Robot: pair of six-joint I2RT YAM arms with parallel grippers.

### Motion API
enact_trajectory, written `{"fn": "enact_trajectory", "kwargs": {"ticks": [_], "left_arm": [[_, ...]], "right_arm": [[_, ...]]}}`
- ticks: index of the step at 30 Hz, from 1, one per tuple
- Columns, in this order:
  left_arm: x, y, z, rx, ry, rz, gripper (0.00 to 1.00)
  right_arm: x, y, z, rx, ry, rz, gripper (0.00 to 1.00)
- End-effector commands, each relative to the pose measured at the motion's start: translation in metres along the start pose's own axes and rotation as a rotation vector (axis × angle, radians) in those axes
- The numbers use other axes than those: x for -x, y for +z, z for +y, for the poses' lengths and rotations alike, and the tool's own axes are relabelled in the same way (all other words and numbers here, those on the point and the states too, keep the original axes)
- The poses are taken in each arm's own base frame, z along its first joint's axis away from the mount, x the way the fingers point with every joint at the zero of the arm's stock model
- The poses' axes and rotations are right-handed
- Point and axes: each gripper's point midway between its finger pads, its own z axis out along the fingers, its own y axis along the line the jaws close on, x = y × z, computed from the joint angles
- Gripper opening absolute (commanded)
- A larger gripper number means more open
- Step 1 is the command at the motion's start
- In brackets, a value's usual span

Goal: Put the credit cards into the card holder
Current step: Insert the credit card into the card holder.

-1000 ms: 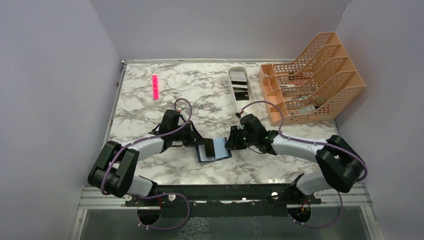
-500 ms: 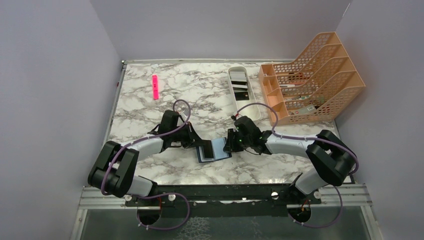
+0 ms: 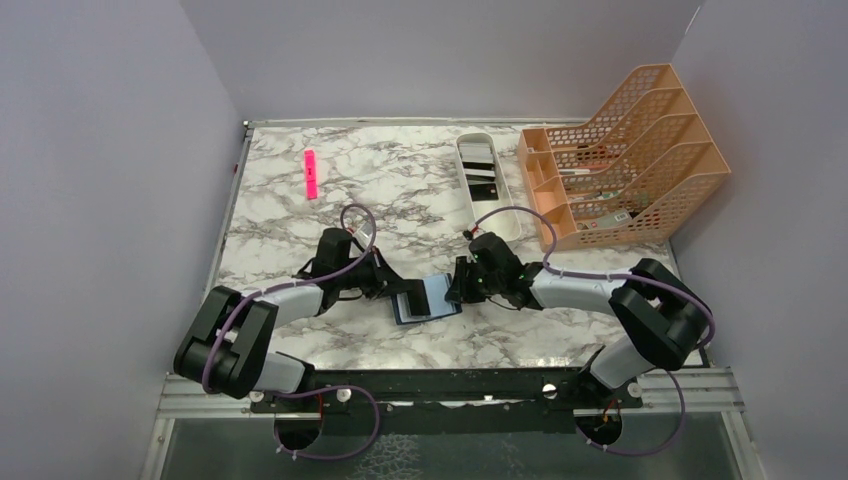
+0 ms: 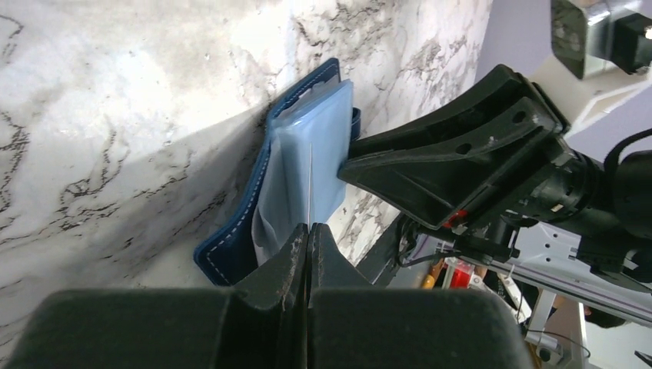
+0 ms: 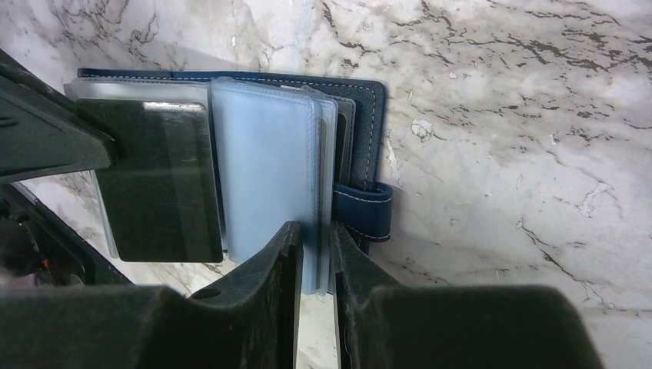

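Near the front middle of the marble table [image 3: 300, 230]: card holder [image 3: 425, 300], lying open, pale blue sleeves fanned up. On its left, left gripper [image 4: 309, 231], clenched on 1 thin clear sleeve. On its right, right gripper [image 5: 315, 238], nearly closed around the edges of several sleeves beside the strap. Inside 1 sleeve, a dark credit card [image 5: 158, 181]. Further back, more in the white tray [image 3: 503, 222], beside the orange rack [image 3: 620, 160]. Pink marker [image 3: 310, 173] at far left.

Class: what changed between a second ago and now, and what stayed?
The right gripper moved down a little at the card holder and narrowed around its clear sleeves; the dark card, exposed before, now lies among them. The left gripper stays pinched on a sleeve; white tray, orange rack, pink highlighter unmoved.
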Motion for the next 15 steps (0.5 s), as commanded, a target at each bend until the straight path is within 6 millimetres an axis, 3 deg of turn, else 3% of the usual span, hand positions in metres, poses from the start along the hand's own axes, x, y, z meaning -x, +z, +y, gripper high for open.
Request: {"fn": "enact_trajectory", "kwargs": {"ticks": [1, 15], "left_arm": [[0.011, -0.006, -0.023, -0.08, 0.055, -0.054, 0.0], [0.015, -0.005, -0.01, -0.039, 0.056, -0.083, 0.0]], "right_arm": [[-0.023, 0.007, -0.031, -0.111, -0.003, 0.049, 0.23], [-0.023, 0.003, -0.03, -0.109, -0.008, 0.043, 0.23]]}}
